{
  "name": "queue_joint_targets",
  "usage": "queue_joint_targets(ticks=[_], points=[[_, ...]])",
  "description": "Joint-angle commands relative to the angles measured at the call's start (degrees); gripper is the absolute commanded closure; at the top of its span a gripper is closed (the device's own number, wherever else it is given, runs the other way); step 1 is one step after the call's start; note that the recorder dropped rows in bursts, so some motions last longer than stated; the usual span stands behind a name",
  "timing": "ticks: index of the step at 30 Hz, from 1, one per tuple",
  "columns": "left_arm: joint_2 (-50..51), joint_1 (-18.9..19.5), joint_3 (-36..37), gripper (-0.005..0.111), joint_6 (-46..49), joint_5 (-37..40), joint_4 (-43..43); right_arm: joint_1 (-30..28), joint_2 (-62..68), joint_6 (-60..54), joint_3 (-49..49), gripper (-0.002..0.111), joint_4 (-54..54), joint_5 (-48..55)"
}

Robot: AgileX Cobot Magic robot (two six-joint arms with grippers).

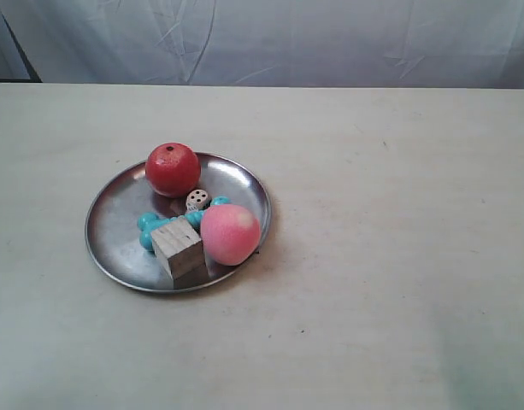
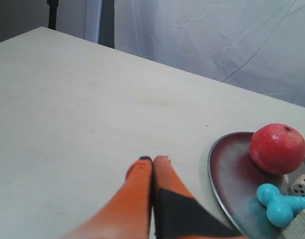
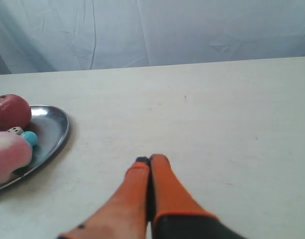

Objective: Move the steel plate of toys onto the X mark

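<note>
You are looking at the left gripper (image 2: pixel 153 160) with its orange jaws pressing together on nothing, sitting over bare table (image 1: pixel 398 273) just beside the steel plate (image 2: pixel 224 169). The right gripper (image 3: pixel 150 160) is likewise closed and empty, and lies farther from the plate's rim.

The plate is resting left of centre in the exterior view. It is carrying:
- the red ball (image 1: pixel 173 169)
- the pink foam ball (image 1: pixel 230 233)
- the teal bone (image 1: pixel 149 225)
- the wooden cube (image 1: pixel 178 248)
- the die (image 1: pixel 197 200)

Treat the plate as stiff, light and slippery. The loose toys, above all the balls, are likely to roll if it tilts. Consider pinching a bare stretch of the raised rim and keeping the plate level.

The X mark is not showing clearly in any view. Both arms are lying outside the exterior view.
</note>
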Motion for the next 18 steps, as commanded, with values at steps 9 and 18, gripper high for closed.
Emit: queue_joint_targets(ticks=[9,18], points=[[-0.3,-6.2,0.3,0.106,-1.6,-1.1,1.4,-0.3,-0.4,0.0,0.1,0.108,0.1,-0.4],[-0.3,-6.3,0.3,0.106,-6.5,-6.0,5.9,-0.3,-0.4,0.0,0.1,0.108,0.1,-0.4]])
